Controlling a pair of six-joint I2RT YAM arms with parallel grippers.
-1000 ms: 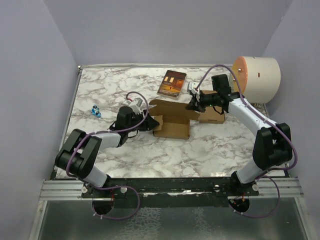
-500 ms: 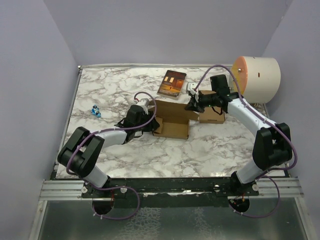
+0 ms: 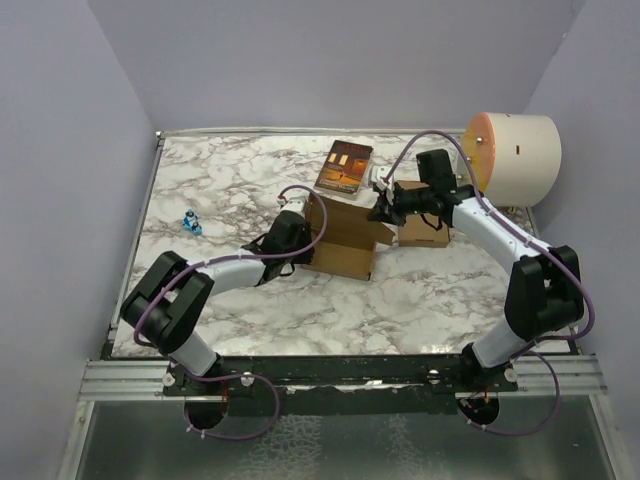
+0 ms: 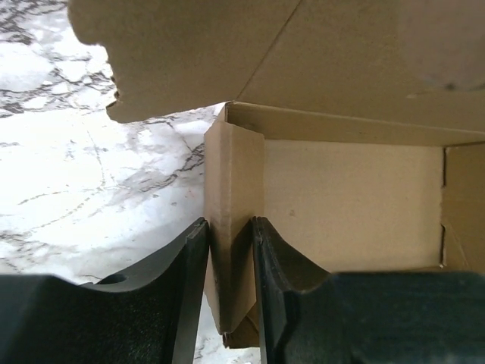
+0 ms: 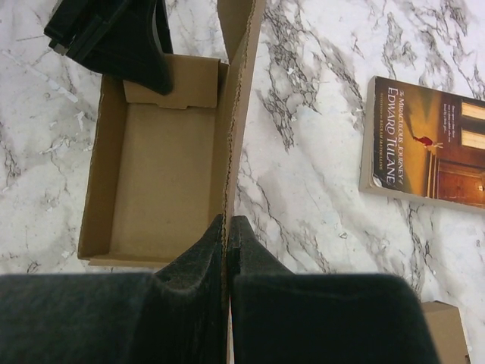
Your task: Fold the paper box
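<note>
Two arms reach inward over the table (image 3: pixel 420 290) to the box (image 3: pixel 345 245) at its middle. The low, outstretched left gripper (image 4: pixel 229 235) pinches the box's side wall, and the right gripper (image 5: pixel 226 227) is clamped on its upright flap.

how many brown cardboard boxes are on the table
2. The open paper box lies in the middle; a closed brown carton sits just to its right, partly hidden behind the right arm. None other shows.

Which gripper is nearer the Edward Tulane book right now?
Right. The right gripper pinches a raised flap of the paper box on the side facing the Edward Tulane book; the left gripper grips the box's left end wall, farther away.
</note>
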